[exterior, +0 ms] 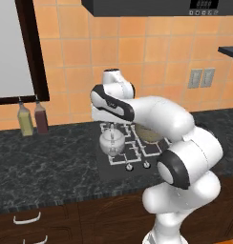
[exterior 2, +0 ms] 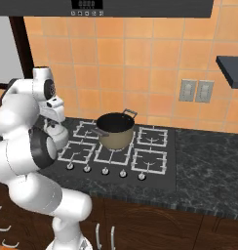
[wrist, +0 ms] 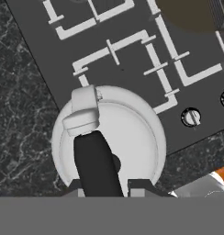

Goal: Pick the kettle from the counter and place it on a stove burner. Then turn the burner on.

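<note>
1. The fingers [wrist: 103, 186] are closed on the dark arched handle of the kettle [wrist: 127, 137], holding it over the cooktop's front-left corner.
2. Its body overlaps the stove burner [wrist: 132, 64] and the black marbled surface [wrist: 22, 105].
3. A dark pot [exterior 2: 114, 131] sits mid-cooktop; two bottles [exterior: 33, 118] stand against orange wall tiles.
4. No readable writing.

Light is even and bright across all three views, flat rendered light with no visible source, and the orange tiled wall [exterior 2: 140, 63] glows evenly. The white arm [exterior: 161, 119] carries soft grey shading, no harsh glare. Everything looks slightly soft, coarse-pixelled; no edge distortion.
</note>
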